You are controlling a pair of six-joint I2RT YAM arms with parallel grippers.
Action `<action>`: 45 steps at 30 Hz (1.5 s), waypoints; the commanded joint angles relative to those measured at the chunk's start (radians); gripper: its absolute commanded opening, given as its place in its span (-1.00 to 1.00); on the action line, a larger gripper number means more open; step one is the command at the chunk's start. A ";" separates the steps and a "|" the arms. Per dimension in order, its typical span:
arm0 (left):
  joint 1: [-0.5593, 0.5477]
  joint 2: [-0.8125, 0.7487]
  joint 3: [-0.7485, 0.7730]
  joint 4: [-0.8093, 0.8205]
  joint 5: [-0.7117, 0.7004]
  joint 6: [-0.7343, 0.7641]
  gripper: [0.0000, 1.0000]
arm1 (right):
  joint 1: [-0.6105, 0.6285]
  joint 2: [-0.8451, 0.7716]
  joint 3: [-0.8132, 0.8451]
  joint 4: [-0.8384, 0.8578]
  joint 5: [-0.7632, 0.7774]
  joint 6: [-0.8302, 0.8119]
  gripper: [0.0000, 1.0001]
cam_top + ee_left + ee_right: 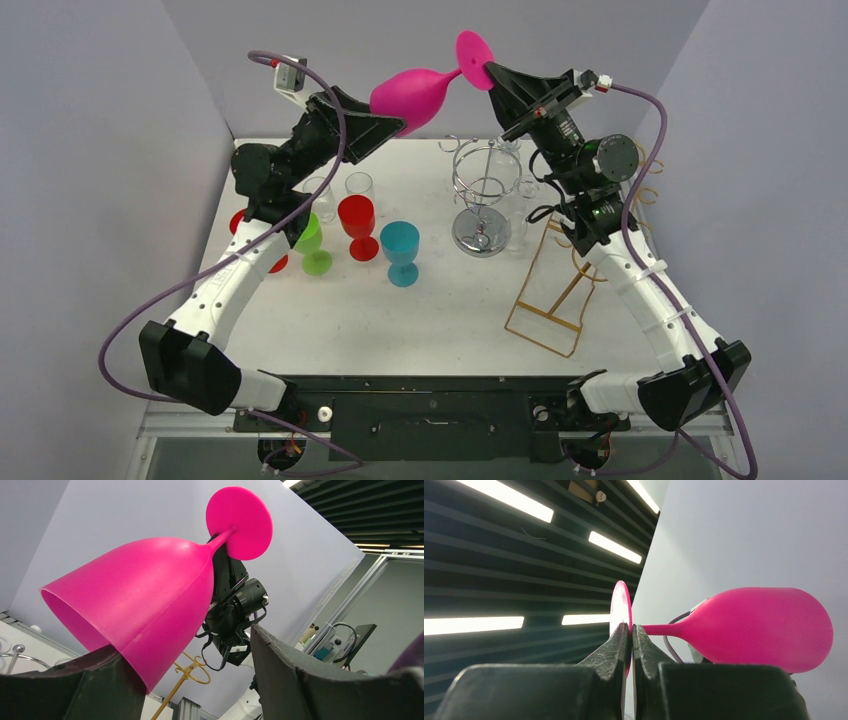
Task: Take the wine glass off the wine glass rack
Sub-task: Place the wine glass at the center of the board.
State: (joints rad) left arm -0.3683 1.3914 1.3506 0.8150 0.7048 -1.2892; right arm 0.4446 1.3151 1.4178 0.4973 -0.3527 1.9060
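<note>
One pink wine glass [412,95] held clear of rack [480,235], foot pinched by right fingers [611,652]; left fingers [300,680] spread wide at bowl. Set-down on worktop [450,320] judged remaining.

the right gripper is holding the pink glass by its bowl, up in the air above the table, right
Not quite. The right gripper holds the pink glass by its foot, not its bowl. The right wrist view shows the jaws pinched shut on the edge of that disc. The rest stands: the glass is up in the air above the table.
</note>
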 commanded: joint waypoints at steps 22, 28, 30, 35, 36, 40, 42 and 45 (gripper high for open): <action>-0.054 -0.033 0.057 0.053 -0.022 0.023 -0.54 | -0.031 -0.060 -0.097 0.069 -0.017 -0.006 -1.00; -0.053 -0.042 0.058 0.048 -0.025 0.027 -0.73 | -0.038 -0.069 -0.114 0.064 -0.014 -0.018 -1.00; -0.053 -0.044 0.065 0.046 -0.025 0.027 -0.82 | -0.040 -0.071 -0.116 0.061 -0.014 -0.021 -1.00; -0.054 -0.066 0.065 0.032 -0.032 0.036 -1.00 | -0.052 -0.083 -0.125 0.038 -0.014 -0.054 -1.00; -0.054 -0.071 0.064 0.017 -0.039 0.044 -1.00 | -0.057 -0.090 -0.128 0.031 -0.011 -0.062 -0.96; -0.054 -0.102 0.060 -0.042 -0.055 0.083 -1.00 | -0.071 -0.111 -0.124 -0.034 -0.003 -0.126 -0.74; -0.054 -0.129 0.064 -0.085 -0.066 0.112 -1.00 | -0.078 -0.123 -0.115 -0.093 0.001 -0.181 -0.62; -0.054 -0.154 0.076 -0.153 -0.083 0.150 -1.00 | -0.088 -0.139 -0.102 -0.141 0.004 -0.229 -0.41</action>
State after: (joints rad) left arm -0.4259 1.3087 1.3609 0.7288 0.6746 -1.2190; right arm 0.3790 1.2240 1.2953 0.4156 -0.3561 1.8004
